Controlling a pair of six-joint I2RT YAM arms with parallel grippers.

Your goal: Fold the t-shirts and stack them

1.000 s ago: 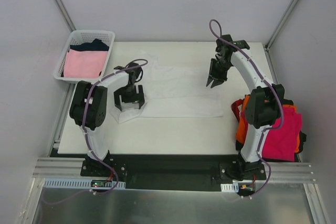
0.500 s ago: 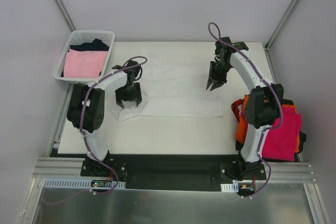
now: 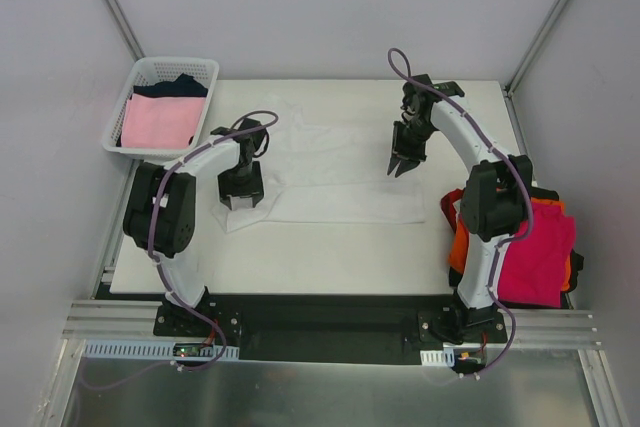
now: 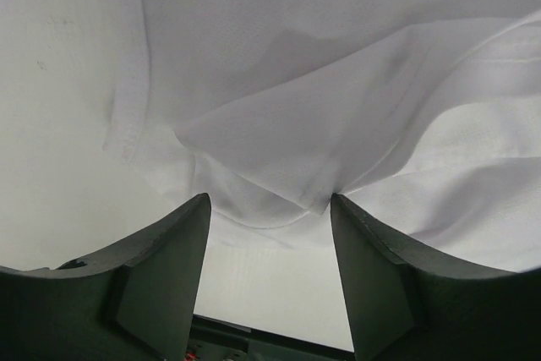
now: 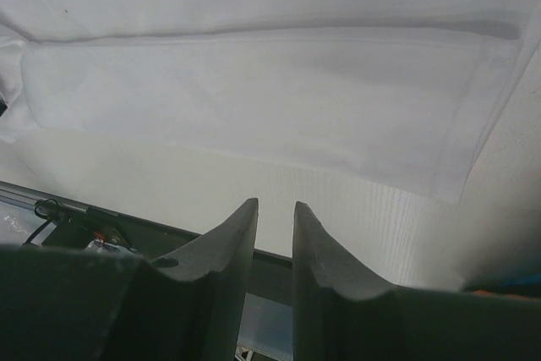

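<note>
From above, the white t-shirt (image 3: 340, 162) lies spread across the middle of the table (image 3: 300, 257), its near half doubled into a long band, so the fold is only part made. The left gripper (image 3: 242, 197) is low over the shirt's left end, and the right gripper (image 3: 402, 165) hangs above the right part, near the band's far corner. Probably each takes one end so the cloth can be lifted evenly. The basket (image 3: 160, 65) at the far left corner holds the pale pink shirt (image 3: 158, 122) and the navy shirt (image 3: 180, 87), which wait their turn. At the right edge, the magenta shirt (image 3: 540, 257) lies on the orange shirt (image 3: 460, 247), seemingly the stack of folded shirts.

In the left wrist view, the left arm's fingers (image 4: 161, 276) stand apart, one on each side of a puckered corner of the white cloth. The corner's tip hangs just at their tips and nothing is pinched yet. This is the stance for closing on that edge.

In the right wrist view, the right arm's fingers (image 5: 220, 268) are only a narrow slit apart, with nothing in it. They are clear of the cloth, looking down on the flat folded band and its hemmed right end.
</note>
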